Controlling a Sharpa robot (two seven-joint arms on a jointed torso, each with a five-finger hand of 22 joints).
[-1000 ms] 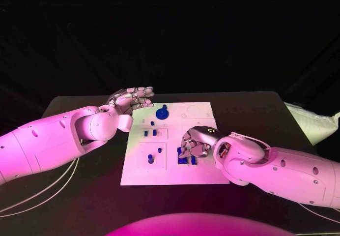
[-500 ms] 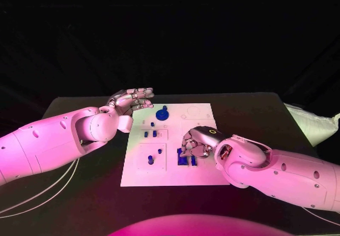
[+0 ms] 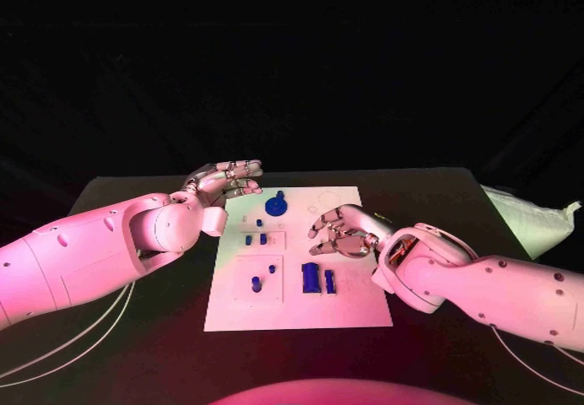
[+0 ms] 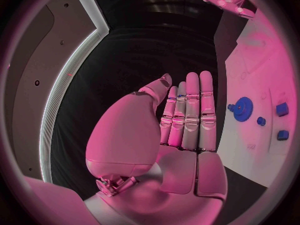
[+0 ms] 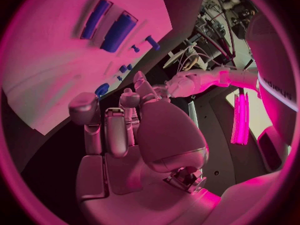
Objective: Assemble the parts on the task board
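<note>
The white task board (image 3: 347,304) lies in the middle of the table. A blue gear (image 3: 278,202) stands at its far end, with small blue pegs (image 3: 253,239) nearer. Two blue bars (image 3: 319,279) sit side by side in the board's middle, and a blue peg (image 3: 256,283) stands left of them. My right hand (image 3: 341,232) hovers above the board just beyond the bars, fingers loosely apart and holding nothing. My left hand (image 3: 225,179) is raised past the board's far left corner, flat and empty (image 4: 184,120). The bars (image 5: 109,25) also appear in the right wrist view.
A white bag (image 3: 529,215) lies at the table's right edge. Pale cables (image 3: 73,337) run under my left arm at the near left. Bare black table (image 3: 426,190) surrounds the board.
My right hand has lifted off the two blue bars and drawn back toward the board's far side, uncovering them. The left hand has kept its place; the camera has shifted.
</note>
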